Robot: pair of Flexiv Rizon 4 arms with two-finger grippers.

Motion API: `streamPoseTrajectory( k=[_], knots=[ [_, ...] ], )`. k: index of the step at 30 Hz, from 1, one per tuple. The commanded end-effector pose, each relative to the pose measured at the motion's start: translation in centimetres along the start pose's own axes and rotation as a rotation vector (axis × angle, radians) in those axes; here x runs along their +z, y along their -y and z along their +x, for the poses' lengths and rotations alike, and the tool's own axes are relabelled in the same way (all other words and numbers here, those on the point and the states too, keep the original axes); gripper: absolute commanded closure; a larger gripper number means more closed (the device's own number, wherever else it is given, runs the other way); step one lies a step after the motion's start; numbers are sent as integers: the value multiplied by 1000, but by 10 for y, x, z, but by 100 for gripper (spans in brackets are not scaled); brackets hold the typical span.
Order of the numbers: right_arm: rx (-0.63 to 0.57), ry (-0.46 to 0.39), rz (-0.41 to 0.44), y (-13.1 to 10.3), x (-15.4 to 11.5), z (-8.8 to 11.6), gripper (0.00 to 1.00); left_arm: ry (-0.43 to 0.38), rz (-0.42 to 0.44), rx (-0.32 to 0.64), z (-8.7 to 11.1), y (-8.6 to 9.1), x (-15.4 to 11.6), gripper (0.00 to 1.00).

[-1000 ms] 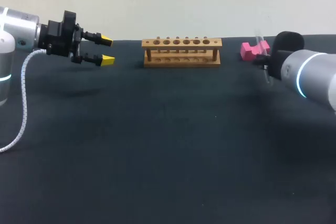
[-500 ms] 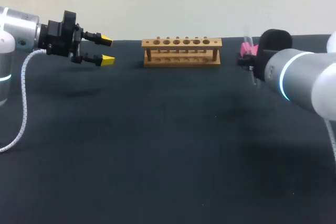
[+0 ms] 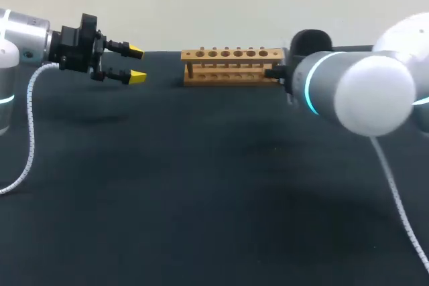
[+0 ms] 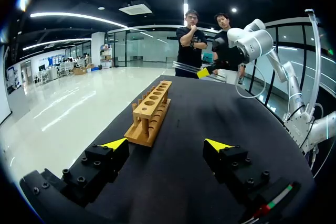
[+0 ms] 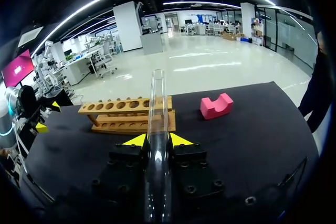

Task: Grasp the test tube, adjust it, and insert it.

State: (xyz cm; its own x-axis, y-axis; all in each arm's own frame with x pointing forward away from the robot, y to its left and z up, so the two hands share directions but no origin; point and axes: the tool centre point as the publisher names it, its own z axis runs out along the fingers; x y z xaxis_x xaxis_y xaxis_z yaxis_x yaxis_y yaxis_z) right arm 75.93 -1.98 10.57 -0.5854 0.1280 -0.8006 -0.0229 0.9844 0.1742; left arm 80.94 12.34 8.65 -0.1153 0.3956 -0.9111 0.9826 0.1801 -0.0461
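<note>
1. The test tube (image 5: pixel 157 95) is clear glass. The right claw (image 5: pixel 157 140) is clenched on it, one yellow-tipped finger on each side. The tube runs out ahead of the fingers along their line, off the dark tabletop (image 3: pixel 201 199).
2. From the left wrist, the tube shows as a pale bar in that claw. It is up in the air past the far end of the rack (well clear of the wood).
3. The wooden rack (image 3: pixel 231 65) has a row of six holes on top. It stands near the far edge of the tabletop, about midway along it.
4. The right arm (image 3: pixel 348 92) comes in from the right edge and reaches as far as the rack's right end. From above, its bulk hides its own claw.
5. The left claw (image 3: pixel 137 63) is released, its fingers spread wide. It hangs above the far left corner of the tabletop, pointing towards the rack and well apart from it.
6. A pink block (image 5: pixel 217 105) lies near the far edge, beyond the rack's end and apart from it (seen from the right wrist only).
7. A white cable (image 3: pixel 30 132) droops from the left arm towards the left edge.
</note>
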Motion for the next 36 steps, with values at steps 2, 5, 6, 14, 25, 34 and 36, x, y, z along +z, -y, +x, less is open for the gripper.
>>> streamPoseTrajectory(
  k=[2,5,6,14,25,34,36],
  knots=[
    [3,-3,61,-18,8,3,100,2,-1,2,1,0,0,0],
    [5,-2,52,-27,15,2,100,2,-1,2,1,0,0,0],
    [3,-2,48,-30,17,2,100,2,-1,2,1,0,0,0],
    [11,-11,10,-47,40,5,100,2,-1,2,1,0,0,0],
    [16,-23,-5,-52,67,5,100,2,-1,2,1,0,0,0],
    [7,-33,-4,-51,75,4,100,2,-1,2,1,0,0,0],
    [2,-42,-6,-51,76,4,100,2,-1,2,1,0,0,0]
  ],
)
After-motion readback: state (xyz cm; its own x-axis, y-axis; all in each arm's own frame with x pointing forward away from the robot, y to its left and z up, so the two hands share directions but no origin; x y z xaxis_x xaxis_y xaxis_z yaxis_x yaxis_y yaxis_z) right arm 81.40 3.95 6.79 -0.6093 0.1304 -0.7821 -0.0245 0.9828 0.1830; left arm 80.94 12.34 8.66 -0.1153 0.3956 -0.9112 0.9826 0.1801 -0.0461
